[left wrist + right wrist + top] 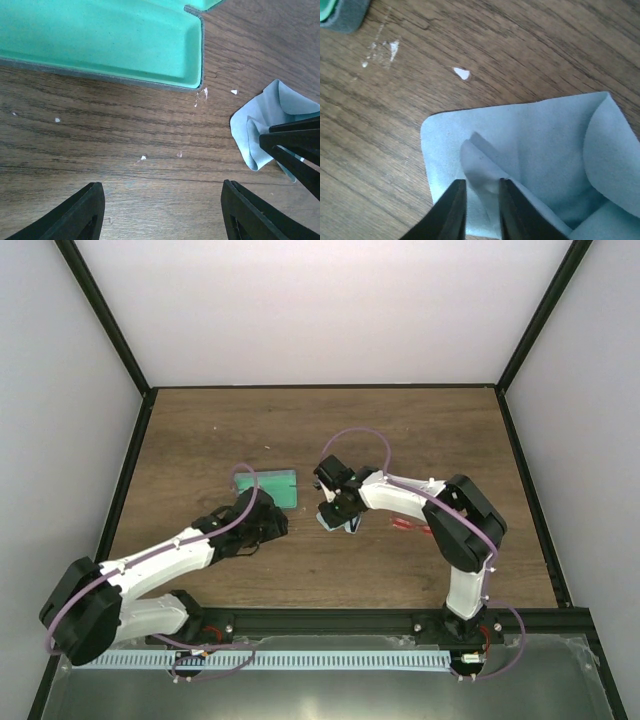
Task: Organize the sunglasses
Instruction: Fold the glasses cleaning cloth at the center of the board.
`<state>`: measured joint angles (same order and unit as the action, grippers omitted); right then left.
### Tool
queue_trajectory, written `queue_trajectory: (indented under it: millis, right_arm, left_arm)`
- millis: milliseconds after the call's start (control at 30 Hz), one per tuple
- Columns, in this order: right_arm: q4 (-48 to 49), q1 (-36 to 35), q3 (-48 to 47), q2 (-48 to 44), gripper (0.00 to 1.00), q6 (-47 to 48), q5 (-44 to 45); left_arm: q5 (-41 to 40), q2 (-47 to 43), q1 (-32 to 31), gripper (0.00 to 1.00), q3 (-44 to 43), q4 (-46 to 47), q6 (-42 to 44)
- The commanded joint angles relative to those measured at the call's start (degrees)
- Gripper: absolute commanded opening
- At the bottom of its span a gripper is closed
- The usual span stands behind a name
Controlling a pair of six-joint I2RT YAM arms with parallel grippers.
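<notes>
The red sunglasses (408, 528) lie on the table under my right arm, and only thin red bits of them show. The open case (271, 485), green inside, lies left of centre; it fills the top of the left wrist view (100, 40). A small light blue cloth (540, 140) lies between the case and the sunglasses. My right gripper (482, 202) is closing on a raised fold of the cloth, and its dark fingertips (292, 145) also show in the left wrist view. My left gripper (160, 212) is open and empty over bare wood just near of the case.
Small white flecks (143, 158) dot the wood near the case corner. A black frame rail (330, 622) runs along the near edge, and dark posts (135, 455) bound the left and right sides of the table (420, 430).
</notes>
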<state>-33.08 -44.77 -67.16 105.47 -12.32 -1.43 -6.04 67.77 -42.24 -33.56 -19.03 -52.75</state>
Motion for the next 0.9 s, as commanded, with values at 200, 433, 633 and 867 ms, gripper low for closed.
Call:
queue_trajectory:
  millis: [200,433,633,867]
  right_arm:
    - [-0.76,-0.40,-1.99,-1.80,0.01,0.04,2.30]
    - [-0.60,-0.40,0.02,-5.18,0.01,-0.41,1.74]
    - [-0.77,-0.49,-1.31,-5.02,0.01,-0.39,1.89]
    - [-0.12,-0.48,-2.10,-2.07,0.38,0.11,1.94]
  left_arm:
    - [-0.40,-1.47,0.38,0.66,1.35,0.41,-0.25]
    - [-0.04,-0.82,0.33,0.66,1.35,1.40,-0.25]
    - [-0.09,-1.09,0.31,0.66,1.39,1.04,-0.03]
    - [0.06,-0.85,0.34,0.66,1.41,1.09,0.18]
